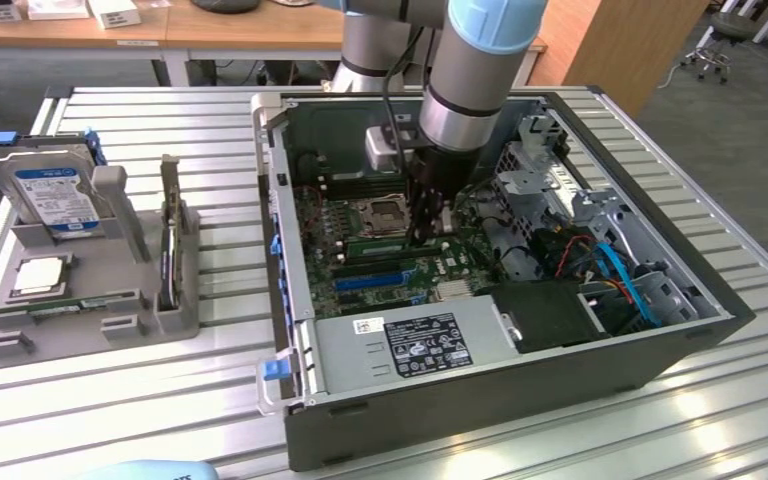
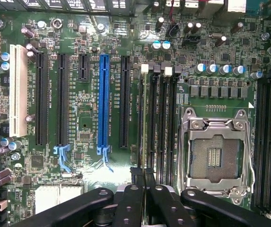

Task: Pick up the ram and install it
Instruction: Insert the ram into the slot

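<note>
A slatted metal table (image 1: 117, 400) carries an open computer case (image 1: 491, 400) with its motherboard (image 1: 357, 270) facing up. The landmark is the empty processor socket (image 1: 387, 212) (image 2: 214, 156) on that board. Just beside the socket, the gripper (image 1: 424, 232) (image 2: 143, 174) reaches down into the case, its fingers (image 2: 131, 198) pressed together on the ram (image 1: 377, 243) (image 2: 144, 123). The ram stands on edge along the memory slot at the outer edge of the bank next to the socket. Whether it is fully seated cannot be told. Beyond the ram from the socket runs a blue expansion slot (image 2: 103, 99). Well apart from the socket, outside the case, a grey fixture (image 1: 131, 290) holds a hard drive (image 1: 48, 195)
</note>
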Controlling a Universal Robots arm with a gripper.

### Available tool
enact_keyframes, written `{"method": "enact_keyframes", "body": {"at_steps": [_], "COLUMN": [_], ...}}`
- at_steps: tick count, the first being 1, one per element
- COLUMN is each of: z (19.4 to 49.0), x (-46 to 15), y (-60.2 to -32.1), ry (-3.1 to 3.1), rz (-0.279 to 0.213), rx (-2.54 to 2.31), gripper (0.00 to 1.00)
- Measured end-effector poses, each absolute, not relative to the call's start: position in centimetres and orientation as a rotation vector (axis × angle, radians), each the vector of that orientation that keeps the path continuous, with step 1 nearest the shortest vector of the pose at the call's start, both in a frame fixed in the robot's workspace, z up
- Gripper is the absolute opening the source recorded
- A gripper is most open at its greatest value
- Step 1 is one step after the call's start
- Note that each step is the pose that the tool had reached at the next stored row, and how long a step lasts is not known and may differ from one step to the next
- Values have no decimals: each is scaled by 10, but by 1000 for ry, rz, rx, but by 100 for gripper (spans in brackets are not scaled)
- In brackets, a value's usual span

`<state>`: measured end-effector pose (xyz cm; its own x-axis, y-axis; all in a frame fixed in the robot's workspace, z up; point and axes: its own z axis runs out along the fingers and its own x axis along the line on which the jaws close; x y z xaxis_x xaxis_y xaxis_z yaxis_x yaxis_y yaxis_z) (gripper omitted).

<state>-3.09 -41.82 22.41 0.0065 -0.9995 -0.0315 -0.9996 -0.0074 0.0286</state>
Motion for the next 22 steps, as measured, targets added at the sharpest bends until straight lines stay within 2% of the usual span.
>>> {"method": "enact_keyframes", "body": {"at_steps": [13, 14, 15, 16, 22], "z": [222, 222, 222, 222, 224], "x": [-31, -31, -31, -31, -31], "y": [-418, -418, -418, -418, -418], "ry": [2211, 2211, 2211, 2211, 2211], "rz": [67, 67, 67, 67, 67], "rx": [-2228, -2228, -2228, -2228, -2228], "gripper": [13, 18, 18, 25, 25]}}
